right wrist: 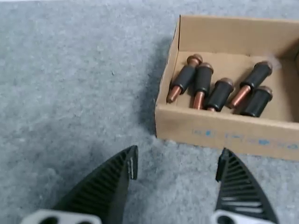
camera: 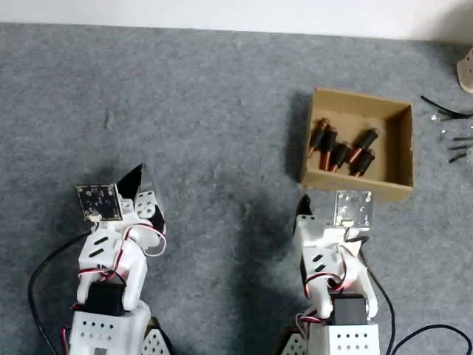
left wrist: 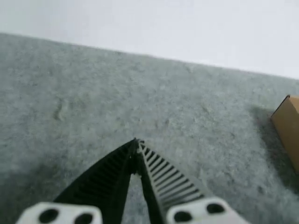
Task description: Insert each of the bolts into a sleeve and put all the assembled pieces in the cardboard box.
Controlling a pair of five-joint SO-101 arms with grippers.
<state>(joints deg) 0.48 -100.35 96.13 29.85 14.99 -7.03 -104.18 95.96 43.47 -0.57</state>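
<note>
The cardboard box (camera: 355,185) sits on the grey mat at the right. Several assembled pieces (camera: 342,150), black sleeves with copper bolts through them, lie side by side inside it. In the right wrist view the box (right wrist: 224,133) lies just ahead of my right gripper (right wrist: 179,151), and the assembled pieces (right wrist: 219,88) rest on its floor. My right gripper (camera: 329,203) is open and empty, a little in front of the box's near wall. My left gripper (camera: 142,171) hovers over bare mat at the left. It is shut with nothing held, and its tips (left wrist: 137,142) meet. A corner of the box (left wrist: 287,121) shows far off.
Thin black ties and small bits (camera: 452,140) lie on the mat right of the box. A pale object (camera: 465,70) sits at the far right edge. Bare grey mat (camera: 207,118) stretches between and beyond the arms to the white far border.
</note>
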